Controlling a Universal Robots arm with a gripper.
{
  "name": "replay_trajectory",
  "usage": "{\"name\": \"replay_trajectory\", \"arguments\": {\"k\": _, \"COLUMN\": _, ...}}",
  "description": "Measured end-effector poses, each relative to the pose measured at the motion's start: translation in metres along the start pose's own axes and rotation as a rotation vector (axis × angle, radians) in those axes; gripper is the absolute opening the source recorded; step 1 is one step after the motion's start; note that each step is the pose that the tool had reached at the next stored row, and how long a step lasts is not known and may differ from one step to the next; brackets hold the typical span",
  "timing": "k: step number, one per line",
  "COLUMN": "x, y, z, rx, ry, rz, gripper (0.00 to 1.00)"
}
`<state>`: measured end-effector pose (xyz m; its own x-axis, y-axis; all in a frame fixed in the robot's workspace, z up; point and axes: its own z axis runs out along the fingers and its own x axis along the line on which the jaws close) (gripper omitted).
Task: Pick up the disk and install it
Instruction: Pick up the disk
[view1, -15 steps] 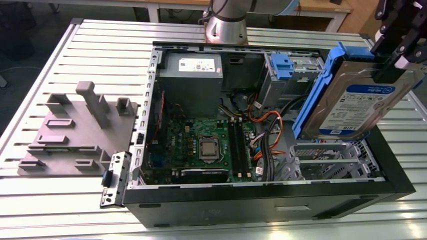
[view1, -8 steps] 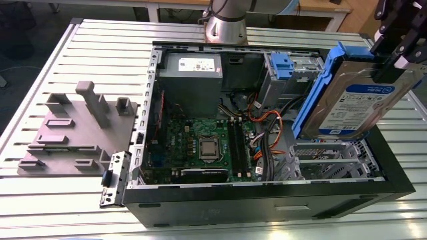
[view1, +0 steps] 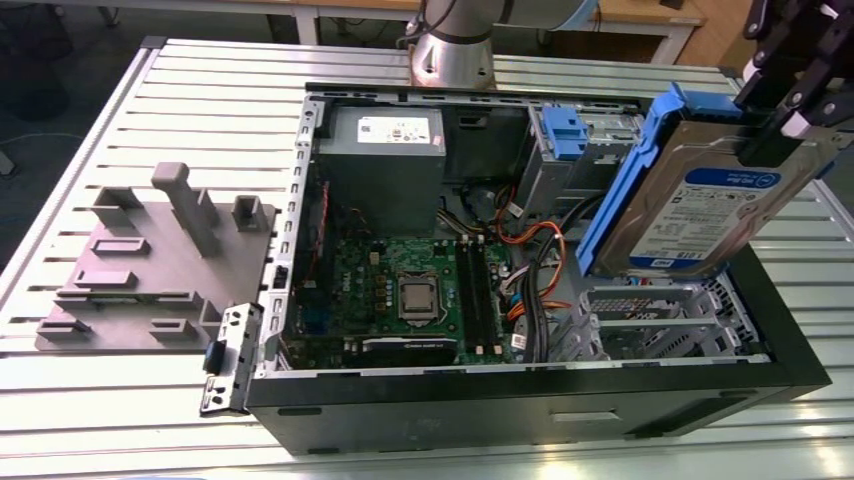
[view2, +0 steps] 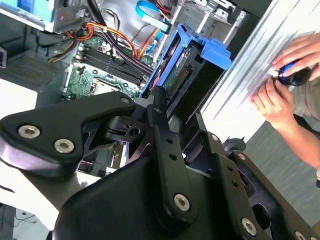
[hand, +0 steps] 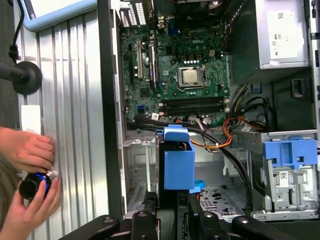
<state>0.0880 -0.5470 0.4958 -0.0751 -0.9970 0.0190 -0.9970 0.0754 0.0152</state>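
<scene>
In the exterior view, the gripper (view1: 785, 125) is clamped on the upper end of the disk (view1: 694, 210). The disk hangs tilted over the open computer case (view1: 534, 405), above the metal drive bay (view1: 654, 320) in one corner of the case. Its white-and-blue label faces this camera. I cannot tell whether its lower end touches the bay. A grey fixture plate (view1: 147, 270) lies outside the case, on the exterior view's left.

In the second wrist view, black fingers (view2: 161, 125) press the disk from both sides. Its connector end and blue rail (view2: 202, 47) show, but the label is hidden. A person's hands (view2: 280, 85), outside the case, hold a small dark, blue-ringed object that is hard to identify.

In the first wrist view, the disk is edge-on. Inside the case are the motherboard (hand: 175, 65), a power-supply box (hand: 280, 35) and a second blue caddy (hand: 290, 157) in its cage.
</scene>
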Motion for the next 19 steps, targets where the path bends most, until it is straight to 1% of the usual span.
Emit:
{"name": "replay_trajectory", "arguments": {"k": 2, "x": -0.0001, "y": 0.0, "z": 0.0001, "rx": -0.0001, "ry": -0.0001, "rz": -0.003, "gripper": 0.35}}
{"name": "replay_trajectory", "arguments": {"k": 4, "x": 0.0, "y": -0.0001, "z": 0.0004, "rx": 0.0002, "ry": 0.0041, "rz": -0.006, "gripper": 0.35}}
{"name": "replay_trajectory", "arguments": {"k": 8, "x": -0.0001, "y": -0.0003, "z": 0.0023, "rx": -0.0013, "ry": 0.0065, "rz": -0.033, "gripper": 0.35}}
{"name": "replay_trajectory", "arguments": {"k": 13, "x": -0.0001, "y": -0.0004, "z": 0.0023, "rx": -0.0012, "ry": 0.0067, "rz": -0.036, "gripper": 0.35}}
{"name": "replay_trajectory", "arguments": {"k": 19, "x": -0.0003, "y": -0.0088, "z": 0.0033, "rx": -0.0016, "ry": 0.0066, "rz": -0.035, "gripper": 0.35}}
